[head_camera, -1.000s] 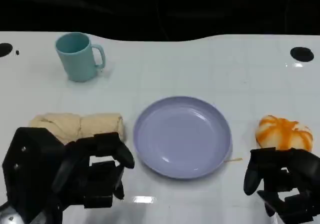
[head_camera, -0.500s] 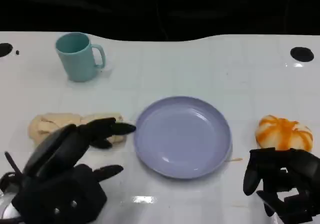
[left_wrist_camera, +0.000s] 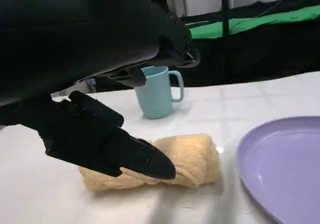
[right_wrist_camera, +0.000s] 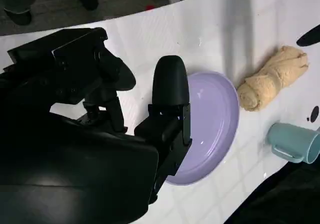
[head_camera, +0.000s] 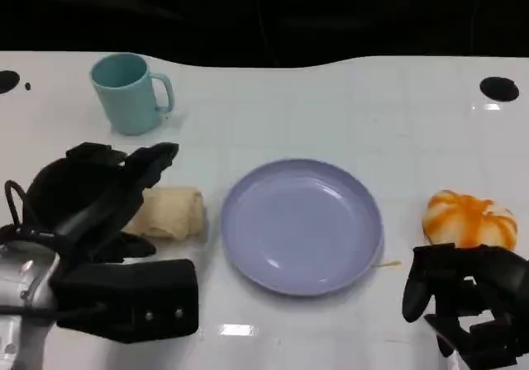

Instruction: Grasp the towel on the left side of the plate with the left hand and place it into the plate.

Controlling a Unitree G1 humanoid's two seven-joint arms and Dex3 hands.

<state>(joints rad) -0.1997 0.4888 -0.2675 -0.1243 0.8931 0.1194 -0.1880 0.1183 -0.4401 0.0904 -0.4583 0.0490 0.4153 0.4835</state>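
One towel (head_camera: 169,213), one plate (head_camera: 301,225)

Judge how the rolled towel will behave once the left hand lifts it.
The towel looks like soft rolled cloth, so it will probably sag and may unroll. It seems light. The left hand is over it with fingers spread, not yet gripping.

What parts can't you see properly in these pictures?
- Towel, head view: its far-left end is hidden under the left hand.
- Left wrist view: whether the fingers touch the towel cannot be told.
- Plate, left wrist view: cut off by the picture's edge.
- Right hand, head view: cut off at the bottom corner.
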